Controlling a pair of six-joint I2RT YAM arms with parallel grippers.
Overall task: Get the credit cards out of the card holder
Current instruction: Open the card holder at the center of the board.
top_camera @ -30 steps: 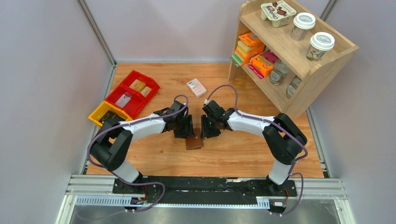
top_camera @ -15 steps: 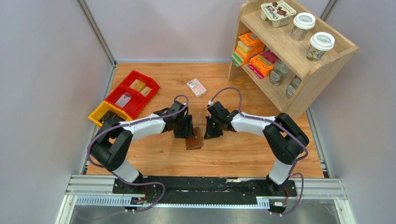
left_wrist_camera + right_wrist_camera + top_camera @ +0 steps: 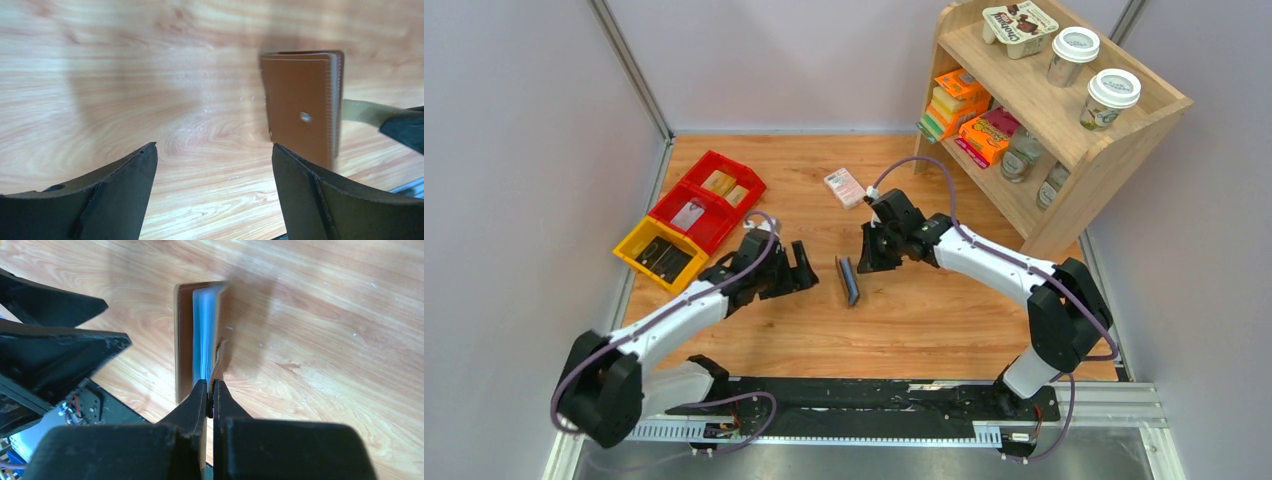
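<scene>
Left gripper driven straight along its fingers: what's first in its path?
Probably the card holder, standing on edge ahead of the left gripper, right of centre in its wrist view. Depth is unclear; the tips could touch the table first.

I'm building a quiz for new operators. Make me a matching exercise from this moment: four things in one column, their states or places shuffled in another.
1 left gripper
2 right gripper
3 card holder
4 patterned box

A lying flat near the shelf
B open, empty
C up on edge between the grippers
D shut on the card holder's tab

Pairs: 1-B, 2-D, 3-C, 4-A
</scene>
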